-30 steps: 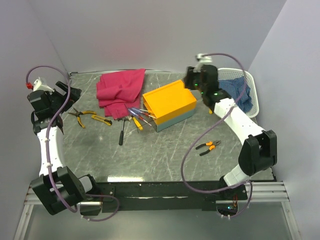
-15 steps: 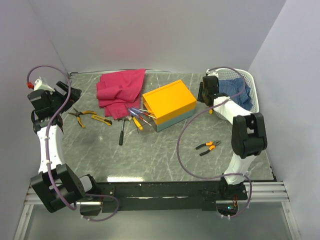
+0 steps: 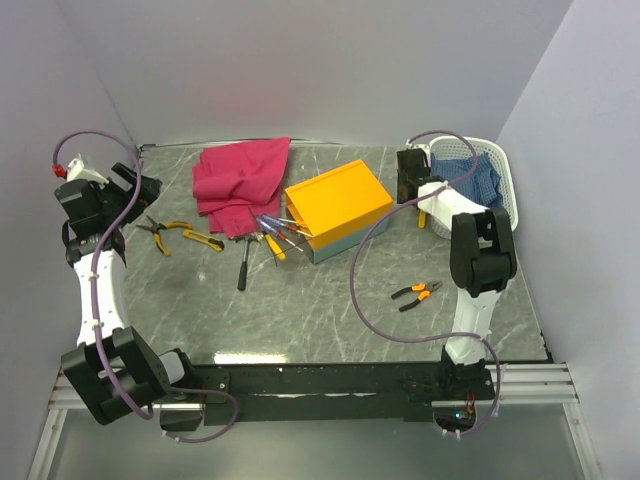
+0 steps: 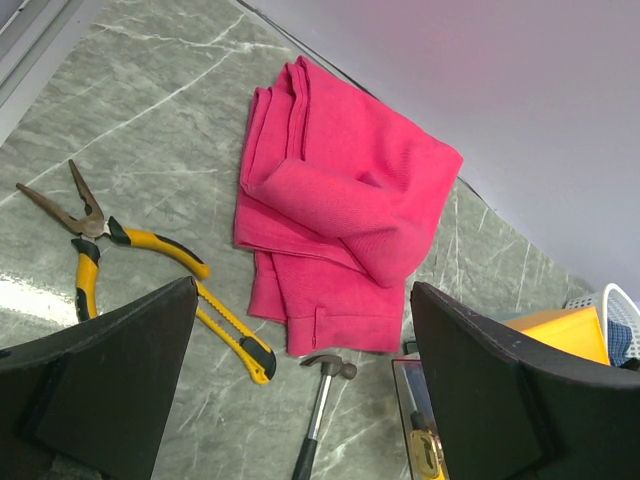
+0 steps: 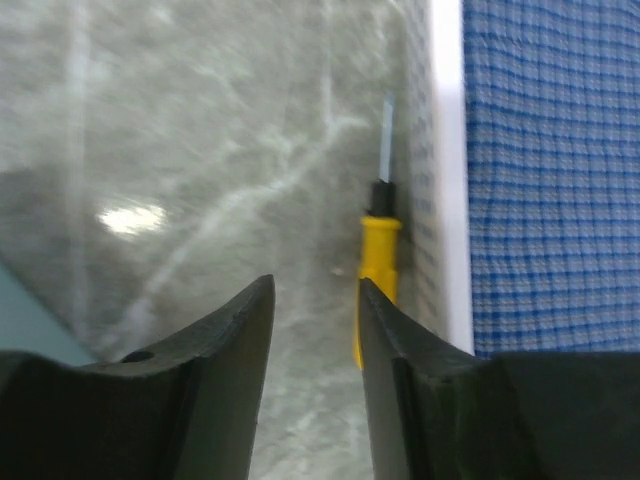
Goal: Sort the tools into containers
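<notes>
My left gripper (image 3: 135, 186) (image 4: 302, 290) is open and empty, high over the table's left side. Under it lie yellow-black pliers (image 4: 92, 232) (image 3: 160, 230), a yellow utility knife (image 4: 232, 332) and the black-handled hammer (image 4: 318, 402) (image 3: 243, 263). Several screwdrivers (image 3: 276, 236) lie against the orange-yellow toolbox (image 3: 338, 208). My right gripper (image 3: 408, 176) (image 5: 315, 285) is low between the toolbox and the white basket (image 3: 507, 190) (image 5: 445, 150), jaws a little apart and empty. A yellow screwdriver (image 5: 378, 272) lies on the table against the basket wall, just right of the jaws. Orange-black pliers (image 3: 415, 292) lie front right.
A magenta cloth (image 3: 240, 178) (image 4: 340, 190) lies at the back left, behind the tools. A blue checked cloth (image 3: 470, 182) (image 5: 550, 170) fills the basket. Grey walls close the back and both sides.
My right arm has folded in and its gripper has swung from over the toolbox's back right corner down to the table beside the basket. The left arm has not moved.
</notes>
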